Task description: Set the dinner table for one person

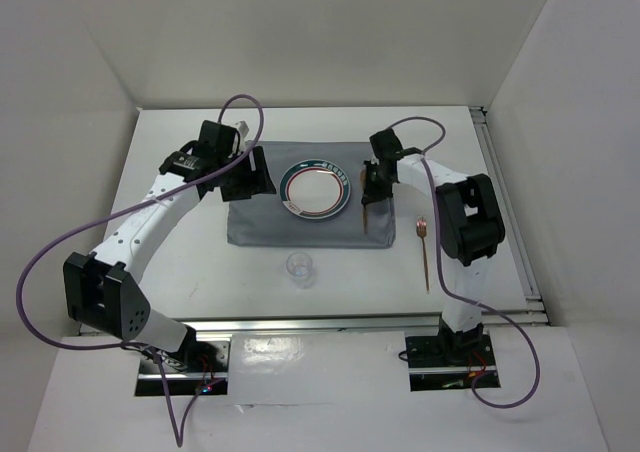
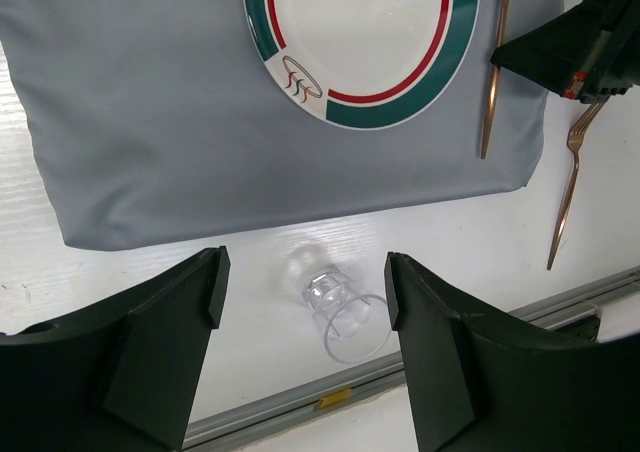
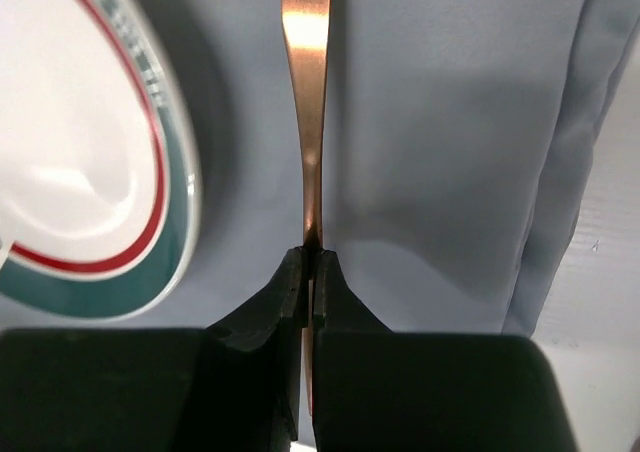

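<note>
Place setting, mid-assembly. The right gripper (image 3: 310, 264) is pinched fully closed on the thin handle of a copper utensil (image 3: 308, 92), which runs straight out ahead of its fingers over the grey mat (image 3: 450, 172). The plate (image 3: 80, 172) sits just to the gripper's left on the same mat. Whether the utensil's far end rests on the cloth cannot be told. The left gripper (image 2: 305, 272) hangs with its jaws wide apart and holds nothing; a clear cup (image 2: 345, 317) stands below and ahead of it, on the bare dinner table (image 1: 200, 272) that carries the mat and everything else. A copper fork (image 2: 570, 182) lies on that bare surface just past the mat's edge, on the right gripper's outer side.

Step in hand, as judged: laying the utensil beside the plate. The next move calls for a level set-down parallel to the plate's rim, then a clean release — without dragging the cloth.
</note>
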Tool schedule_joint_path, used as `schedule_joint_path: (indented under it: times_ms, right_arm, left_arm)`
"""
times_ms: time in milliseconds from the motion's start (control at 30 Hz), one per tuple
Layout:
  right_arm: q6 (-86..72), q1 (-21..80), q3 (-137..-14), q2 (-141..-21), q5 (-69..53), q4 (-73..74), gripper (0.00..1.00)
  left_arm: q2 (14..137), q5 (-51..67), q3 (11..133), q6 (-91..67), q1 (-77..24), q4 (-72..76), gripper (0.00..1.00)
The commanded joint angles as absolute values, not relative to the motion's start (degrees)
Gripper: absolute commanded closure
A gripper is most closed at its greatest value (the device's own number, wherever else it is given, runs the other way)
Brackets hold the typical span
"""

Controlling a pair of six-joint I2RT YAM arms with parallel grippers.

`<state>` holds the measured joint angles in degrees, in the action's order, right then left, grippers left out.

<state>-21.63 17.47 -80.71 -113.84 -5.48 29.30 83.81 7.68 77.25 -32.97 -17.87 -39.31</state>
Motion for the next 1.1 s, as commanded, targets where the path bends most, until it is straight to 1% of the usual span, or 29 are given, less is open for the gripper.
schedule_joint_path:
  times_ms: [0,33,100,133,200,233,400,533,667,700,767,800,833,900,1000,1067]
  right_arm:
    - [-25.0,17.4,-83.1,-115.0,-2.4,25.8,1.0]
    - [-25.0,17.4,-82.6,-115.0,-2.4,25.3,0.99]
    - [-25.7,17.4,-82.6,-115.0,-2.4,25.3,0.89]
    - [-25.7,17.4,-82.1,-115.0,-2.4,25.3,0.73]
    - [-25.7,17.4,-82.1,-115.0,-2.4,25.3,0.61]
    - [-25.7,17.4,-82.1,-115.0,-1.8,25.3,0.59]
    - [-25.1,17.4,-82.6,-108.3,-0.4,26.6,0.59]
    - [-24.4,17.4,-82.1,-101.7,3.3,28.7,0.59]
    - [-23.8,14.0,-74.6,-93.3,6.0,31.0,0.59]
    - [-23.3,11.5,-70.0,-90.1,6.0,31.9,0.51]
    - [-23.8,8.2,-65.8,-88.0,4.9,33.2,0.38]
    - [-23.8,5.1,-62.1,-86.4,2.5,33.2,0.35]
    - [-23.8,4.0,-60.3,-85.9,1.5,33.2,0.34]
    - [-23.8,1.2,-56.8,-85.3,-1.2,33.2,0.34]
    - [-22.7,-0.8,-55.1,-86.0,-3.2,33.2,0.34]
    - [-21.8,-1.3,-55.1,-86.7,-3.3,33.7,0.35]
  left_arm:
    - [81.7,7.4,77.3,-31.7,-17.7,-39.4,0.19]
    - [81.7,7.4,77.3,-31.7,-17.1,-39.4,0.19]
    - [81.1,7.4,77.3,-31.7,-17.1,-39.4,0.19]
    - [81.1,7.4,77.3,-31.7,-17.1,-39.4,0.19]
    - [81.1,7.4,77.3,-31.7,-17.1,-39.9,0.19]
    - [81.1,7.4,77.3,-31.7,-17.1,-39.9,0.19]
    - [80.6,7.4,77.3,-31.7,-17.1,-39.9,0.19]
    - [80.6,7.9,77.3,-31.7,-17.1,-39.9,0.19]
    - [80.1,7.9,77.3,-31.7,-17.1,-39.9,0.19]
    - [80.1,7.9,76.8,-31.7,-17.1,-39.9,0.19]
    - [80.1,8.4,76.8,-31.7,-17.1,-39.9,0.19]
    - [80.1,9.0,76.3,-31.7,-17.1,-39.1,0.19]
    - [80.1,9.0,76.3,-31.7,-17.1,-38.6,0.19]
    - [80.1,9.6,76.3,-31.7,-17.7,-38.6,0.21]
    - [80.6,9.6,76.3,-31.7,-18.3,-38.6,0.21]
    - [80.6,9.6,75.7,-31.7,-18.3,-38.6,0.21]
